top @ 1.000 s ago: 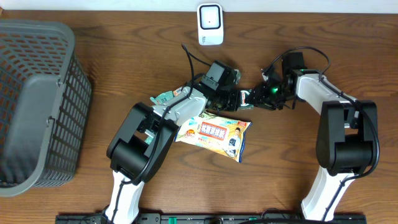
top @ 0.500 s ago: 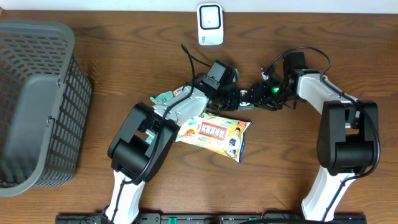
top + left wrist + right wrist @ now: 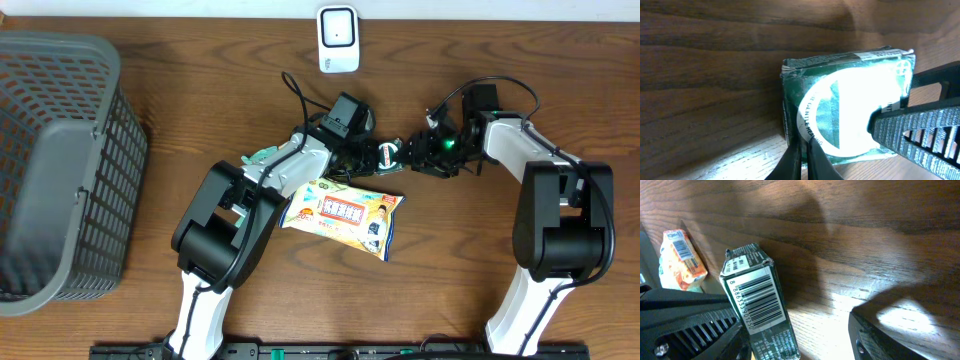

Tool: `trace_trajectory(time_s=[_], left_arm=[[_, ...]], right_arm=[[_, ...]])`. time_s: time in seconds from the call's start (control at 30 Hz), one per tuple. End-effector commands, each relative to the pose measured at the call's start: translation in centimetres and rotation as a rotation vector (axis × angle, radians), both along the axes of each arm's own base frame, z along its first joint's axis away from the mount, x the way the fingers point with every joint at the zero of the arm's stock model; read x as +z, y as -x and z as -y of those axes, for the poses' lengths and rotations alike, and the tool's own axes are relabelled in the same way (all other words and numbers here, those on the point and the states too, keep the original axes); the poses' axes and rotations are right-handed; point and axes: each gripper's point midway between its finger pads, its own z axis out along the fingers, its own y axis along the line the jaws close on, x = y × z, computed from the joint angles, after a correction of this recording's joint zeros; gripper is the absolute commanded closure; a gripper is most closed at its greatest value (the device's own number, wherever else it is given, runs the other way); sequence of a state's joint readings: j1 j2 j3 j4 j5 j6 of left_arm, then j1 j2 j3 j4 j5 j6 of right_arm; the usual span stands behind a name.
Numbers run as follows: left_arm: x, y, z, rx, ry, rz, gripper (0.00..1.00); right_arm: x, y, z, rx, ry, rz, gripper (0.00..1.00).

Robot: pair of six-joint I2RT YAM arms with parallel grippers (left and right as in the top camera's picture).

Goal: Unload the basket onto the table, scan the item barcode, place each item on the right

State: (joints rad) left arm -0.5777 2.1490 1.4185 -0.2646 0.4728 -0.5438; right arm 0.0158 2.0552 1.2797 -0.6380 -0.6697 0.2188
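Carton [image 3: 386, 155], small, green, box-shaped, wrapped in glossy film that flares white under the light. It hangs just above the table [image 3: 200, 80] around the middle, towards the far edge, and well short of the scanner [image 3: 338, 40] standing at that edge. One narrow face carries a black-on-white barcode [image 3: 756, 305]. A broad face shows a pale round emblem, and the end flaps are crimped and slightly dented. I judge it light, fairly stiff along the edges but crushable across the broad faces, and slippery because of the film. I would grip across the narrow sides, clear of the barcode. The left gripper [image 3: 805, 152] is closed, its thin fingertips pinching the carton's lower edge near a corner, a slight hold that could let the carton pivot. The right gripper [image 3: 411, 156] stands with its jaws apart, the carton between its ribbed black fingers, close against one and clear of the other. Other items: a soft, crinkly printed pack of wet wipes [image 3: 345, 215] lying flat nearer the front edge, and a rigid grey mesh basket [image 3: 110, 150] at the left edge. The table surface is dark wood grain, smooth.
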Motion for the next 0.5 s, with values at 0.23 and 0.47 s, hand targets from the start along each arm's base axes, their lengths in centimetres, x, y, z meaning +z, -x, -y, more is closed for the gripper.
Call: trace_trajectory(time_s=[0.23, 0.47], left_arm=[[-6.3, 0.9, -4.0, 0.078, -0.186, -0.077, 0.93], [-6.3, 1.0, -4.0, 0.078, -0.189, -0.081, 0.93]], right_arm=[[-3.3, 0.3, -1.3, 0.032, 0.071, 0.0, 0.44], [-3.4, 0.5, -4.0, 0.064, 0.083, 0.012, 0.89]])
